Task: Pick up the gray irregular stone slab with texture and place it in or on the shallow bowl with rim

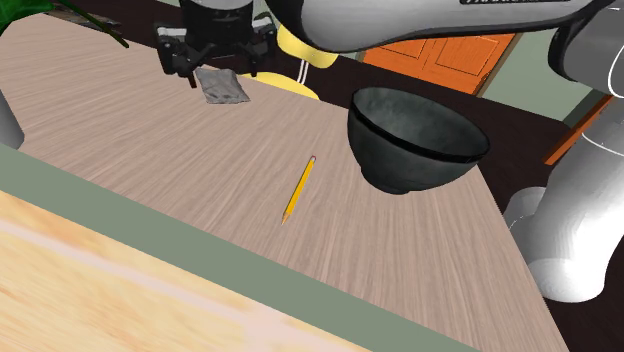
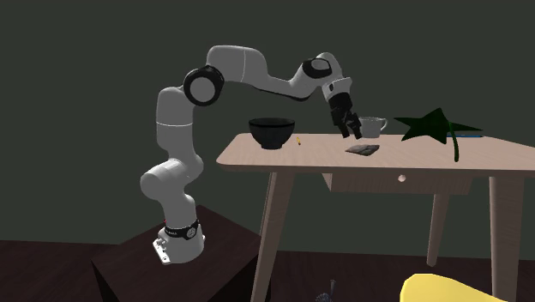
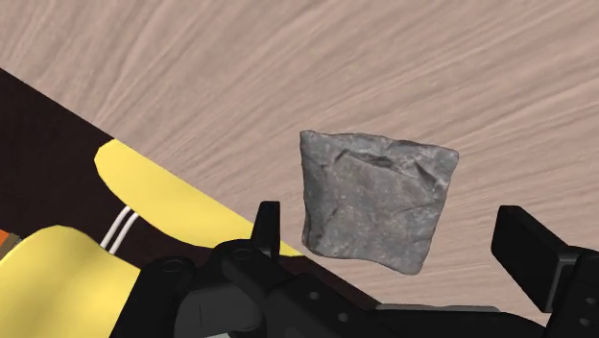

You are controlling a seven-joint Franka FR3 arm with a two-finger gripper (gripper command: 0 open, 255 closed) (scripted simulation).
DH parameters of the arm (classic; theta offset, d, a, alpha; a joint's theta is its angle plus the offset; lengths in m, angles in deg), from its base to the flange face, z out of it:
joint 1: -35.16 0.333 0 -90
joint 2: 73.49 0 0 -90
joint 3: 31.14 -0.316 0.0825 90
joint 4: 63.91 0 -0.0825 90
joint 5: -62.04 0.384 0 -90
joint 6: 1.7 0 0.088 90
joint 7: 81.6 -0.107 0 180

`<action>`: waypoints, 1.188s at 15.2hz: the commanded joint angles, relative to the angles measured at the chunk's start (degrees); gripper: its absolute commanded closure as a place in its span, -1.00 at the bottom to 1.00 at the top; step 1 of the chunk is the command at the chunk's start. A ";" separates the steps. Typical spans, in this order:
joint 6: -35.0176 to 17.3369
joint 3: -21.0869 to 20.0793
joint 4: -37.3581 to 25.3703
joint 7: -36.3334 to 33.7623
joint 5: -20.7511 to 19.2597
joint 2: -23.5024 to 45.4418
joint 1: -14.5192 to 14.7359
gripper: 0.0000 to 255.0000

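Stone slab: grey, rough, roughly 4-sided, lying flat on the table. It's in the upper left of the shoulder view, near the far edge. My fingers are wide open and empty, hanging just above it. In the wrist view the slab sits between the 2 tips, touching neither.

Step in hand, as I read it: the grasp. The slab is thin, so I'd go straight down until the tips are nearly at the wood, centre on it, then close. Its edges look skewed against my fingers, so a small wrist twist first should give flatter contact.

A yellow object shows past the table edge, probably no concern. The dark bowl is right of centre in the shoulder view, well apart, with 1 pencil between. Lift high enough to clear the bowl's rim.
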 commanded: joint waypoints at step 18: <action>-2.60 0.86 2.77 -1.35 -2.26 0.87 -0.67 1.00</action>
